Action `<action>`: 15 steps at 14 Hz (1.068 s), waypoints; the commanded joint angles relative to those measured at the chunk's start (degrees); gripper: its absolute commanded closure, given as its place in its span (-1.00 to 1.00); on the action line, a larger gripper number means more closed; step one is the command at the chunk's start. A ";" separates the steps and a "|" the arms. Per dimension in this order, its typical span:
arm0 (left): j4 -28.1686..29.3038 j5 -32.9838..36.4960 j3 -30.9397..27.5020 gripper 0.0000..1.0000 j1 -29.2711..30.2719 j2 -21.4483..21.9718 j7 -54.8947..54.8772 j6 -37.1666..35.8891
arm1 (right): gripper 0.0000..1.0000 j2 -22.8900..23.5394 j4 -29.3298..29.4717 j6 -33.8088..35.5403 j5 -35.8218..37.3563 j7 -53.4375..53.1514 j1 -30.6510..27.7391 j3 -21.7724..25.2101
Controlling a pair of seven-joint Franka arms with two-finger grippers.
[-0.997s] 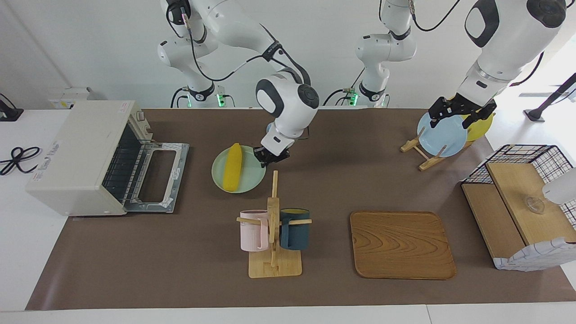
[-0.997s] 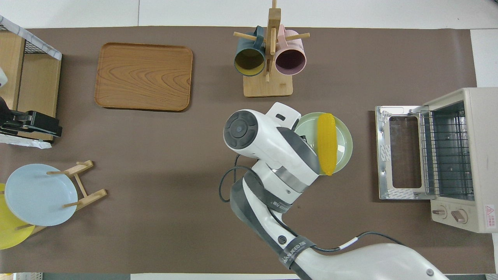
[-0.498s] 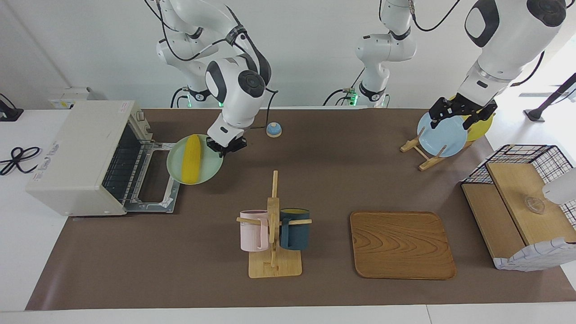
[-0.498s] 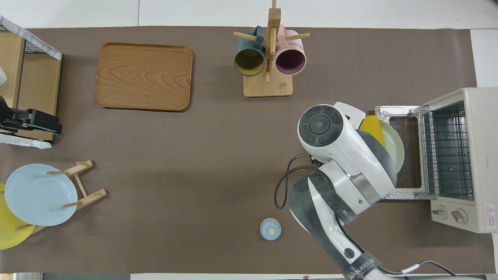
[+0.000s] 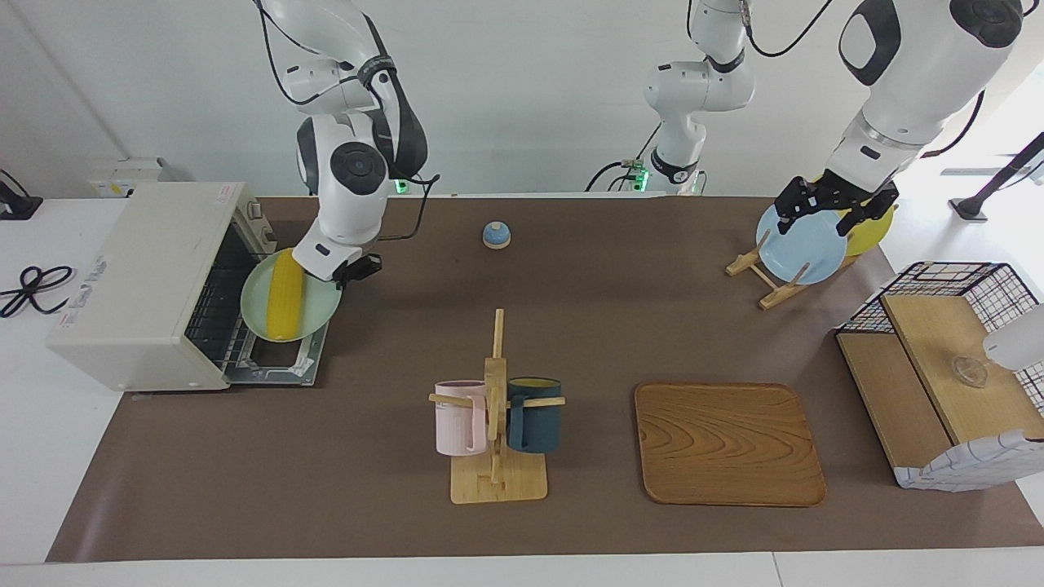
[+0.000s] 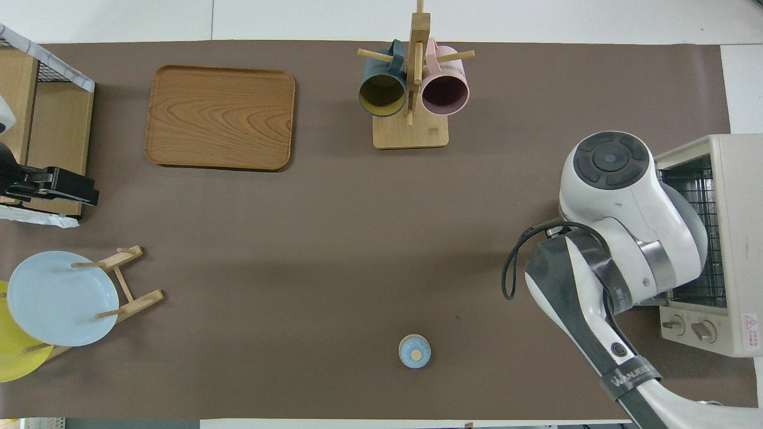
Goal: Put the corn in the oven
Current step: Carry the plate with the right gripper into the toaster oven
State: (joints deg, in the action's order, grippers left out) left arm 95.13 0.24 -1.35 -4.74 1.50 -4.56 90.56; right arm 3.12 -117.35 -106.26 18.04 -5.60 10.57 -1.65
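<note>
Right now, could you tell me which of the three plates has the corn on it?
The pale green plate held by the right gripper over the oven door carries the corn; the others sit racked.

Right pincer [image 5: 349, 273] clamped shut, arm bent low; left pincer [image 5: 833, 205] spread wide, raised.

A wooden tray [image 5: 728, 444] lies on the brown table mat [image 5: 571, 522], far from the robots, beside a wooden mug stand [image 5: 497, 440] hung with a pink mug [image 5: 459, 417] and a dark blue mug [image 5: 535, 414]. Near the robots sits a small blue bell [image 5: 496, 235]. Toward the left arm's end, a light blue plate [image 5: 801, 243] and a yellow plate [image 5: 871, 230] stand in a wooden rack [image 5: 763, 273], near a wire basket with wooden shelves [image 5: 946, 383].
</note>
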 commanded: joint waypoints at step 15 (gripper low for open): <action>1.37 -0.68 0.12 -1.00 0.34 1.48 -0.36 1.11 | 1.00 -6.46 -11.41 -11.77 1.29 16.14 -16.81 -0.72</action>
State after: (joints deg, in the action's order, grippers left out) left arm 95.14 0.22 -1.27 -4.75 1.56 -4.56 90.72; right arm -1.96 -126.55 -115.75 18.25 8.58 -3.98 -1.70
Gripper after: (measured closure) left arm 0.000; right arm 0.974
